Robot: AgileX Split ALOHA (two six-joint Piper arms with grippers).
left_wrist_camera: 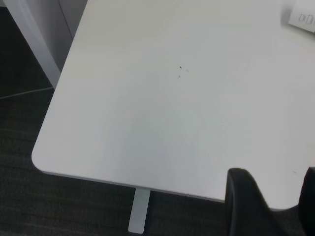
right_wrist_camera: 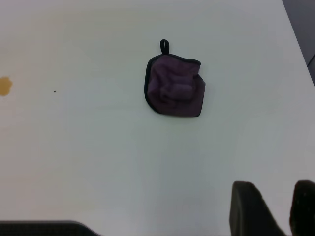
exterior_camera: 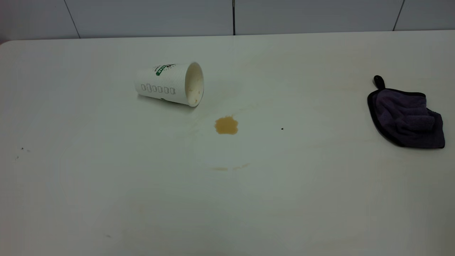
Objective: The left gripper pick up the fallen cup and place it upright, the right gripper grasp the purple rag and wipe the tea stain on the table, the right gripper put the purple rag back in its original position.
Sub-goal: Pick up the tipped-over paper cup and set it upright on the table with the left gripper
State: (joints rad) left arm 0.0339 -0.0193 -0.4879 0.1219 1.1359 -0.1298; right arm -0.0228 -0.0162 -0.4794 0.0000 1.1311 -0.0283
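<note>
The cup (exterior_camera: 170, 84) lies on its side on the table (exterior_camera: 106, 185), left of centre, its mouth facing right; a corner of it shows in the left wrist view (left_wrist_camera: 301, 18). The tea stain (exterior_camera: 226, 125) is just in front of the cup's mouth, with faint smears nearer the front, and it shows in the right wrist view (right_wrist_camera: 5, 85). The purple rag (exterior_camera: 407, 117) lies crumpled at the far right (right_wrist_camera: 174, 86). Neither arm shows in the exterior view. My left gripper (left_wrist_camera: 275, 172) is open and empty above the table's corner. My right gripper (right_wrist_camera: 274, 183) is open and empty, well short of the rag.
A tiny black speck (exterior_camera: 282, 128) sits right of the stain. Small dark specks (exterior_camera: 22, 148) mark the left side. A grey panelled wall (exterior_camera: 227, 16) runs behind the table. The table's rounded corner (left_wrist_camera: 39, 160) and leg (left_wrist_camera: 139, 211) show, with dark floor below.
</note>
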